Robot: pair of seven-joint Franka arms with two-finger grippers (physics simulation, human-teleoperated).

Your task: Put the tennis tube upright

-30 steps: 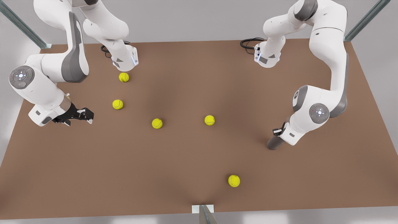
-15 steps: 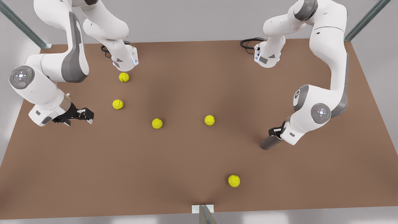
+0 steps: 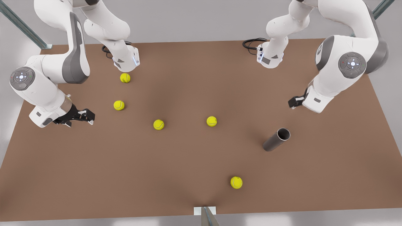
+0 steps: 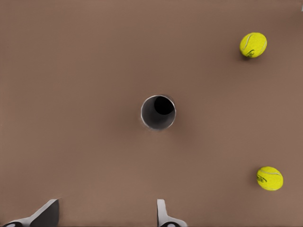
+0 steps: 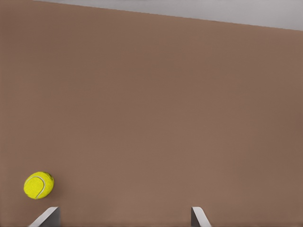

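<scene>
The tube (image 3: 276, 139) stands upright on the table (image 3: 188, 163), at about 7 o'clock from the left gripper (image 3: 292, 103), well apart, open mouth up. That gripper's fingers (image 4: 163, 213) are spread, holding nothing. The right gripper (image 3: 89, 116), spread and empty, waits near a ball (image 3: 119, 105).

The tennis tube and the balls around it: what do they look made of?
The tennis tube looks like smooth matte plastic or metal: even dark grey wall, lighter thin rim, hollow bore; which one is unclear. The tennis balls look felt-covered: fuzzy yellow with a pale curved seam.
</scene>
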